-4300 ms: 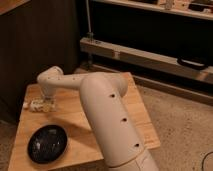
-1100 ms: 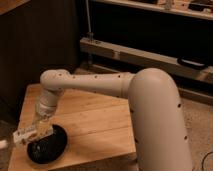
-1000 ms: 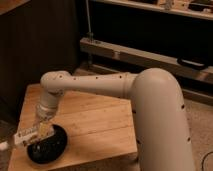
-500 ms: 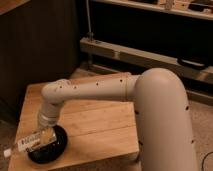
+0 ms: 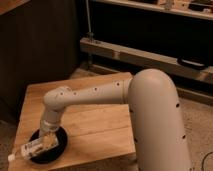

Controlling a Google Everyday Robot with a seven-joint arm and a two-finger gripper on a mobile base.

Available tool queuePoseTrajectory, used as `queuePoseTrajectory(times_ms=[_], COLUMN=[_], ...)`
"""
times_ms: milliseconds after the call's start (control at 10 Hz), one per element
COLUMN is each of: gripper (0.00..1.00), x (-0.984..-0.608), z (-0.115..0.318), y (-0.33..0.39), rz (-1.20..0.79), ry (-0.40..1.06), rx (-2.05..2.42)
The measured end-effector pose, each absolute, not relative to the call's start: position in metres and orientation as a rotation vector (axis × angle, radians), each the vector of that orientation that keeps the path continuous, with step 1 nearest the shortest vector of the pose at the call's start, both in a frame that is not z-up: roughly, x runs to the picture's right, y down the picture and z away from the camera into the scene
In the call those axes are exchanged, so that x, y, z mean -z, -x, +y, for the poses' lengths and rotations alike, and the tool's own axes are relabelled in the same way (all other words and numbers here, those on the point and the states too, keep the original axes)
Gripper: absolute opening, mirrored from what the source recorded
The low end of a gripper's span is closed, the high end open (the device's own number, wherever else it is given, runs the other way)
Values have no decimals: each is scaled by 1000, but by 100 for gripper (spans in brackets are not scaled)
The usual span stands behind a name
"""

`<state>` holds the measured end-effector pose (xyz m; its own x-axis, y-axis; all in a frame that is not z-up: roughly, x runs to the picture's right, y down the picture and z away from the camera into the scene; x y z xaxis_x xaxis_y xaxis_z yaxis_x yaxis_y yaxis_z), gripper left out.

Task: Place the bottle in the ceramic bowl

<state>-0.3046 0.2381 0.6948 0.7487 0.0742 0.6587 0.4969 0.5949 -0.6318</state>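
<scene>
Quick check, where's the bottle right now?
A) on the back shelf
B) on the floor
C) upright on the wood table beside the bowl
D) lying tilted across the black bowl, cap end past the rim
D: the bottle lies nearly flat over the ceramic bowl, cap end sticking out past its left rim, with the gripper right at it.

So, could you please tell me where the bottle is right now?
In the camera view the bottle lies tilted at the lower left, over the ceramic bowl, its cap past the bowl's left rim, at the end effector near the wooden table's front-left corner.
</scene>
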Motion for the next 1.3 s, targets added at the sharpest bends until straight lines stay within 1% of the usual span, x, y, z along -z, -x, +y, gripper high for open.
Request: queuePoseTrajectory(times_ms=[100,200,300,1300], gripper=[65,71,73,73], x=[-695,-695,-695,-695], z=[237,236,237,237], y=[302,300,302,301], rz=[-687,-679,-679,-679], ry=[916,917,918,918], rx=[261,257,261,259])
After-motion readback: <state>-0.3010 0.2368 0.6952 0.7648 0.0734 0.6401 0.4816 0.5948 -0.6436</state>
